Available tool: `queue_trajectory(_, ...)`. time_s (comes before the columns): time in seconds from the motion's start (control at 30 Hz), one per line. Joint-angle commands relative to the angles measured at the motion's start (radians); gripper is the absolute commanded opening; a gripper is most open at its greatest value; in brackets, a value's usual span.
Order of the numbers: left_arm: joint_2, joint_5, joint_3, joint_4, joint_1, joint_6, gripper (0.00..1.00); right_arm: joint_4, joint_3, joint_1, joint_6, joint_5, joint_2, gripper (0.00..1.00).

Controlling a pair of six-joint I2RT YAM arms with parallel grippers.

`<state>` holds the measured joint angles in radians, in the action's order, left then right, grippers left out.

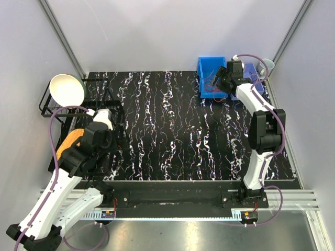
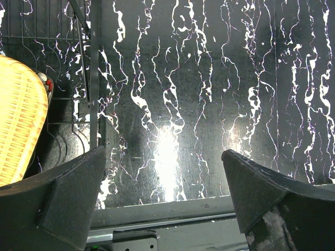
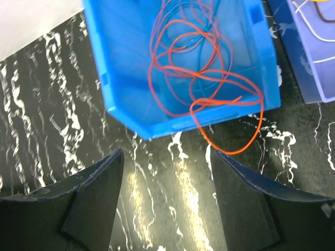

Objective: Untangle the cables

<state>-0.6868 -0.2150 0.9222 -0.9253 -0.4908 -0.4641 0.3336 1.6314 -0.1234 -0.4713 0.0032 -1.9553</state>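
Note:
A tangle of thin cables [image 3: 193, 73], orange-red with a few blue strands, lies in a bright blue bin [image 3: 125, 63] at the far right of the mat; it shows in the top view too [image 1: 212, 82]. One orange loop [image 3: 246, 141] hangs over the bin's near rim onto the mat. My right gripper [image 3: 165, 157] is open and empty, hovering just in front of the bin's near edge; it is over the bin in the top view [image 1: 222, 77]. My left gripper [image 2: 163, 154] is open and empty above the mat's near left part.
A paler blue bin [image 3: 314, 57] holding white and yellow wire sits right of the first. A black wire rack [image 1: 63, 112] with a white bowl [image 1: 67, 89] stands at the left, beside a yellow woven object [image 2: 18, 120]. A white cup [image 1: 266, 66] is far right.

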Motion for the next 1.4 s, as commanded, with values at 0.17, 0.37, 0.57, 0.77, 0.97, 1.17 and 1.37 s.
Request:
queue_trajectory(0.17, 0.004, -0.029, -0.005, 0.045, 0.003, -0.004, 0.96, -0.031, 0.108, 0.013, -0.056, 0.089, -0.089, 0.71)
queue_trajectory(0.37, 0.001, -0.032, -0.005, 0.046, 0.003, -0.005, 0.96, -0.030, 0.163, 0.014, -0.064, 0.093, -0.142, 0.65)
queue_trajectory(0.57, 0.001, -0.034, -0.005, 0.045, 0.003, -0.004, 0.96, -0.025, 0.212, 0.013, -0.059, 0.098, -0.185, 0.49)
queue_trajectory(0.77, 0.000, -0.035, -0.005, 0.046, 0.003, -0.005, 0.96, -0.013, 0.242, 0.014, -0.047, 0.107, -0.208, 0.15)
queue_trajectory(0.97, 0.001, -0.035, -0.003, 0.046, 0.003, -0.004, 0.96, 0.005, 0.272, 0.013, -0.035, 0.098, -0.215, 0.00)
queue_trajectory(1.17, 0.003, -0.037, -0.005, 0.046, 0.003, -0.005, 0.96, 0.030, 0.237, 0.013, -0.050, 0.083, -0.163, 0.39)
queue_trajectory(1.37, 0.004, -0.035, -0.003, 0.046, 0.003, -0.005, 0.96, 0.030, 0.176, 0.014, -0.066, 0.095, -0.100, 0.54)
